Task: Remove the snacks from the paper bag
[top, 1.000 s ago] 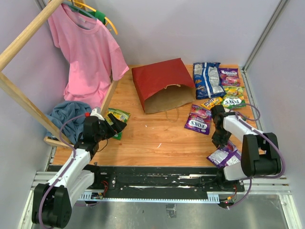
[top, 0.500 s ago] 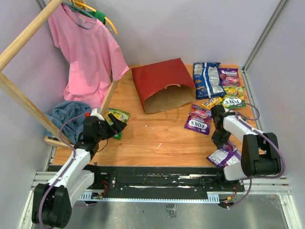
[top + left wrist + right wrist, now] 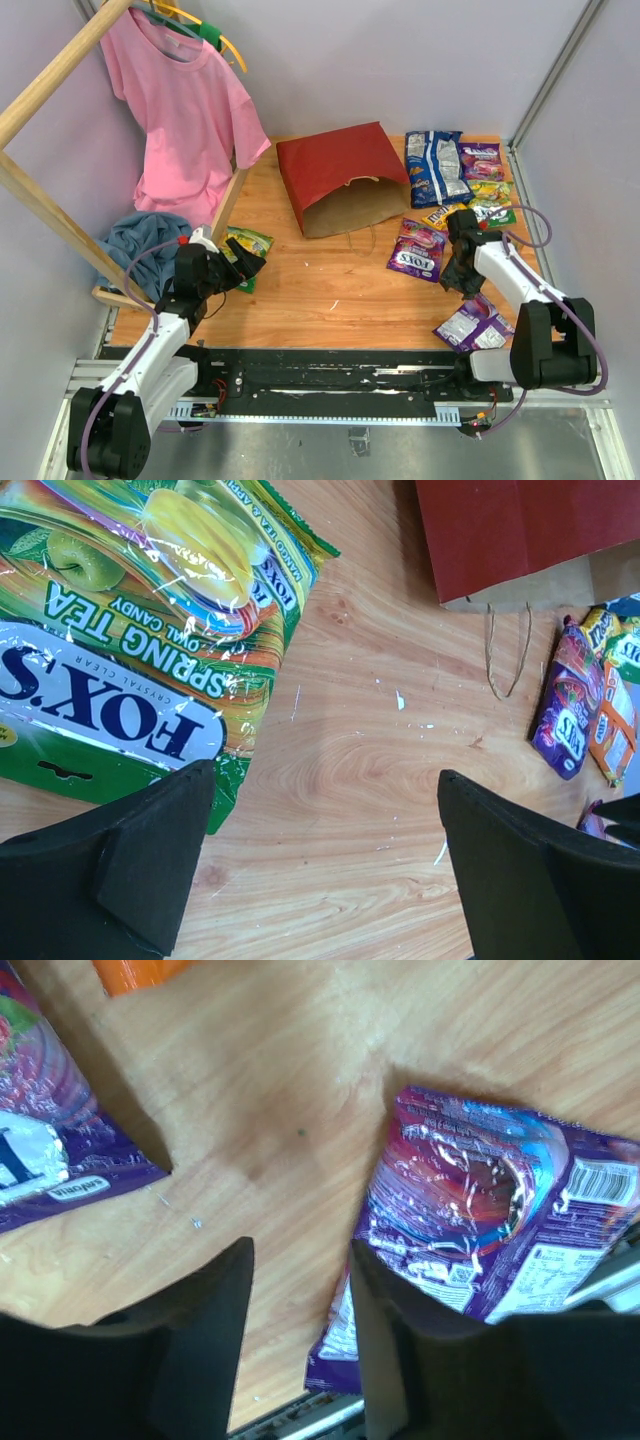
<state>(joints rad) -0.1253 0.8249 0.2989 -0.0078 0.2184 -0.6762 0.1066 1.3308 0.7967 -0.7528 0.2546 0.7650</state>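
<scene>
Bag [image 3: 340, 180] lies flat at 12 o'clock on the surface [image 3: 330, 300], red side up, kraft mouth facing 6, one handle [image 3: 506, 652] looped out on the wood; can't see inside it. Snacks sit outside. The main cluster is at the bag's 3: cookie bag [image 3: 435, 165] at the far end, smaller packs touching and overlapping below it, Fox's pack [image 3: 418, 250] at the bag's 4. Green pack [image 3: 247, 246] sits alone at the bag's 8. Purple pack [image 3: 472, 323] is at 5, at the near edge of the surface. Left pincer [image 3: 238, 268] is released, jaws wide, nothing between them, hovering at the green pack's 6 o'clock corner. Right pincer [image 3: 455, 278] sits between Fox's pack and purple pack, jaws a narrow gap apart, gripping nothing. Clutter on the left: pink shirt [image 3: 185, 110] on a hanger, blue cloth [image 3: 140, 245] heaped below it, wooden rack [image 3: 50, 65] along that side, with a rack post between cloth and green pack. Left wrist view adds the green pack's print, "FOX'S Spring Tea", and shows one finger [image 3: 150, 870] overlapping its corner; can't tell if it touches. Right wrist view shows wood and the purple pack's corner in the jaw gap, purple pack's barcode side up at 2, Fox's pack at 10, and an orange pack [image 3: 140, 970] corner at 12. Top view is too coarse for any of that.
</scene>
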